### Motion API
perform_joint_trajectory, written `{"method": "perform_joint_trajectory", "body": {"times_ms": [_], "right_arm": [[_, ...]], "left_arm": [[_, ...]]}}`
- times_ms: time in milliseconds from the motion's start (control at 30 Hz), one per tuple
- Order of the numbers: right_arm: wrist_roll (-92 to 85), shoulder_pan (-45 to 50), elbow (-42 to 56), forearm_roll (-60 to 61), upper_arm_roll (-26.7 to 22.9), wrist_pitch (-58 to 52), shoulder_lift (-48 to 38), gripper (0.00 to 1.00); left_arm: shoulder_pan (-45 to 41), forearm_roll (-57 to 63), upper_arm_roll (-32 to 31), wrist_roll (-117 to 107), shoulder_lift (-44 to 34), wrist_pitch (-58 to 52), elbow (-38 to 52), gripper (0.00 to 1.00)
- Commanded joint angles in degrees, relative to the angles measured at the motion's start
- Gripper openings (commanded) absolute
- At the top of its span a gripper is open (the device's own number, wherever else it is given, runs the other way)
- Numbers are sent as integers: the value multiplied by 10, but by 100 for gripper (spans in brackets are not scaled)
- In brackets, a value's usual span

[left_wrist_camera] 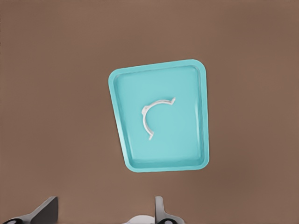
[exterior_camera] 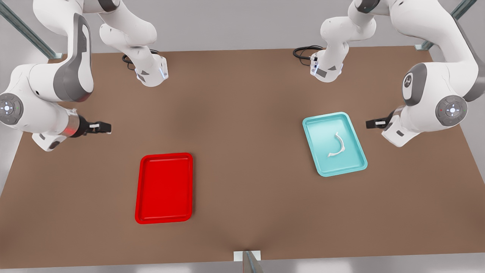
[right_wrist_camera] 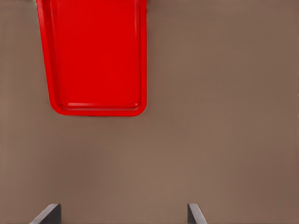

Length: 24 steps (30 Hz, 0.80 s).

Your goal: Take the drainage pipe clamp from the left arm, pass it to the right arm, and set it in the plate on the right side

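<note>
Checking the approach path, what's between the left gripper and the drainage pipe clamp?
Just the teal tray's rim and floor. The left gripper, open, sits beside that tray, and the drainage pipe clamp lies loose inside it, as the front view shows.

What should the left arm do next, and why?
Probably lower the left gripper onto the drainage pipe clamp. The clamp lies loose in the teal tray, untouched, and the left wrist view looks down on it with fingers open. In the front view that gripper hangs beside the tray. The right gripper, also open, waits near the empty red plate.
</note>
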Motion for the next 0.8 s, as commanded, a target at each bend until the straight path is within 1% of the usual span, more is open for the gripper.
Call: {"method": "perform_joint_trajectory", "body": {"times_ms": [0,33,67,100,133,200,267,333,367,500,567,700,767], "right_arm": [[-16,-1,0,0,-1,48,-1,100],[-15,1,0,-1,-1,48,-1,100],[-15,1,0,-1,-1,48,-1,100],[-14,2,0,-1,0,48,0,100],[-7,2,0,0,0,48,0,100],[-7,2,0,0,0,48,0,100],[-7,2,0,0,0,47,0,100],[-8,2,0,0,0,46,0,100],[-9,2,0,-1,0,46,0,100],[-10,2,-1,-1,0,44,0,100],[-9,3,-5,-1,0,44,0,100],[-9,3,-5,-1,1,44,0,100],[-9,3,-5,-1,1,44,0,100]], "left_arm": [[-8,-1,11,46,-1,36,-1,100],[-8,-1,11,48,0,34,-4,100],[-8,-1,12,46,6,43,-26,100],[-8,-3,24,38,3,135,-114,100],[-5,-4,27,34,6,217,-182,100],[5,-7,28,32,4,350,-289,100],[-5,-7,28,21,35,382,-314,100],[-12,-29,31,-48,29,463,-381,100],[-20,-45,45,-50,19,517,-421,100],[-20,-49,50,-53,22,649,-490,100],[-18,-48,53,-99,27,655,-500,100],[-18,-48,53,-103,37,657,-515,100],[-18,-48,53,-101,43,698,-533,100]]}}
